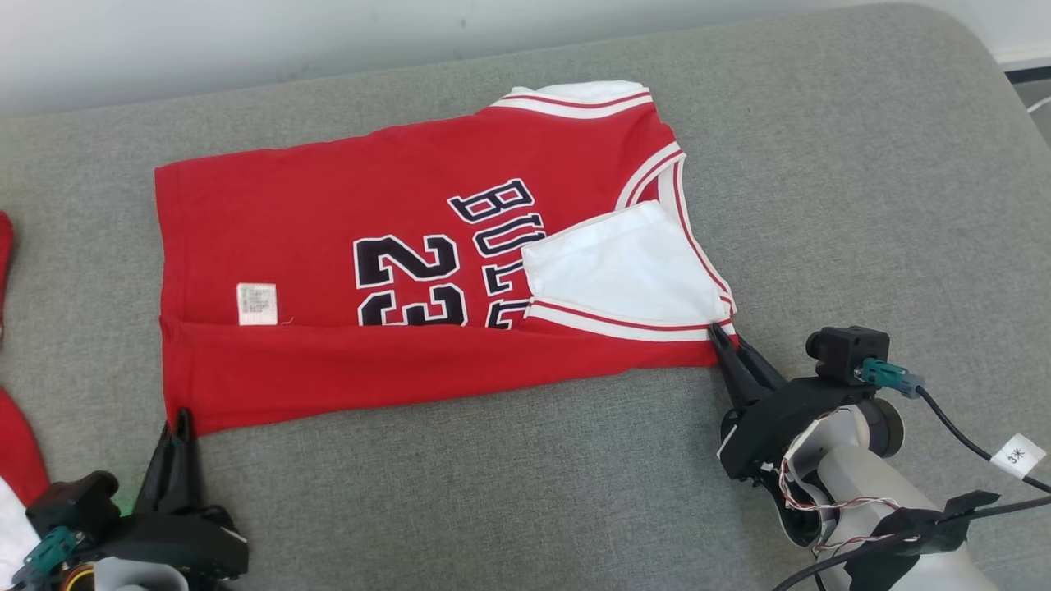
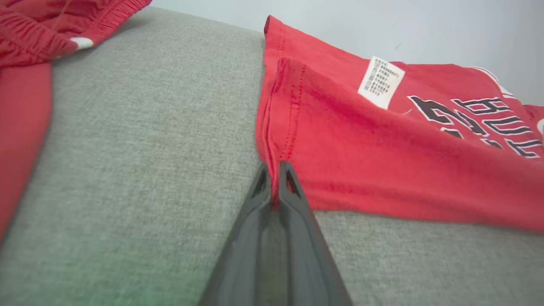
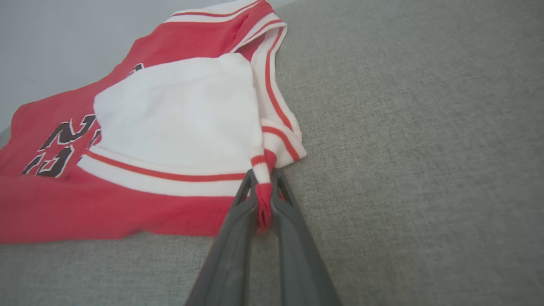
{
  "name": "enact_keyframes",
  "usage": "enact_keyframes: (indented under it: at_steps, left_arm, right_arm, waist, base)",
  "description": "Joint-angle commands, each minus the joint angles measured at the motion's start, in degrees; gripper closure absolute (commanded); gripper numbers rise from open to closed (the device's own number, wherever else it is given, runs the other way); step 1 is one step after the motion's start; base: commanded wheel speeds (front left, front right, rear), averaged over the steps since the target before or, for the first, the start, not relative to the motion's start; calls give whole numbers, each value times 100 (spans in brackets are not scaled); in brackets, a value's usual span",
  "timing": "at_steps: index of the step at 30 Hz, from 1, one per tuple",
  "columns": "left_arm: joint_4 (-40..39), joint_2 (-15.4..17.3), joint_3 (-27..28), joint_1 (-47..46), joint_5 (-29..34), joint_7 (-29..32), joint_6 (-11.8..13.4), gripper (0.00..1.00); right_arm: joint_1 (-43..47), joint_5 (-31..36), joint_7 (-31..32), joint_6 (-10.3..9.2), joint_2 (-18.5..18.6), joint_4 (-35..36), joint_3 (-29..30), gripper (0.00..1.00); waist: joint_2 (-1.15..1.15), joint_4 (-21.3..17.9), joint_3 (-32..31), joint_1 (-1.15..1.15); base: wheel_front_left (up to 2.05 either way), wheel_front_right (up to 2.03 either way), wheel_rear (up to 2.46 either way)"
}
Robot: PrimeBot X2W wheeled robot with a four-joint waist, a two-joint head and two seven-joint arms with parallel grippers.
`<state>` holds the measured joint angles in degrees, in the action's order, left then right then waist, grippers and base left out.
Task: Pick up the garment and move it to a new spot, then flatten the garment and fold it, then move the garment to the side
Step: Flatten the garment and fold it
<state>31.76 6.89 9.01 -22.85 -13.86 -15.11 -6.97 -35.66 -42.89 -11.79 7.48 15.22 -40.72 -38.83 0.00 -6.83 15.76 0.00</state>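
- Head view: the garment (image 1: 394, 246), a red jersey, lies spread on the grey cushion (image 1: 862, 205). Its near long edge is already turned up over the body, so the fold looks part done.
- The left gripper (image 1: 179, 420) has its fingers pinched together on the hem corner (image 2: 280, 142) at the near left. The left wrist view shows the stitched red edge caught between the tips.
- The right gripper (image 1: 727, 341) is closed on the striped sleeve trim (image 3: 260, 163) at the near right corner. The right wrist view shows a twist of red-and-white trim nipped between the fingers.
- Gripping both ends of one edge probably serves to keep it taut, so the cloth can be lifted and carried over in one straight line.
- A white care label (image 1: 257, 304) faces up, and a white sleeve panel (image 1: 624, 263) lies over part of the lettering.
- More red cloth (image 1: 16, 443) lies at the left edge, near the left gripper but apart from the jersey. A wide swing that way could catch it.
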Motion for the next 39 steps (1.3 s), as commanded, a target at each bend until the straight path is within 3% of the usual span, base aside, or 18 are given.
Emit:
enact_keyframes:
  at_steps: [1,11,20,27,39]
  left_arm:
    - [53,-54,-22,35,2,17,-9,100]
    - [-392,-188,-115,477,-1,2,-29,100]
    - [-851,-298,-132,1198,-76,2,-31,100]
    - [-1109,-351,-65,1746,-179,2,61,100]
    - [-1287,-380,-36,2186,-358,2,217,100]
  right_arm:
    - [85,18,-9,3,16,25,28,100]
    - [402,-66,-107,2,219,338,367,100]
    - [1325,2,129,1,418,1013,796,100]
    - [2245,199,752,-2,472,1726,1297,100]
    - [3442,540,1779,-1,158,2939,1999,100]
  waist:
    - [0,35,-19,0]
    - [0,143,-415,0]
    - [0,208,-823,0]
    - [0,147,-1006,0]
    - [0,70,-1033,0]
  base:
    - [0,0,0]
    - [0,0,0]
    - [0,0,0]
    - [0,0,0]
    - [0,0,0]
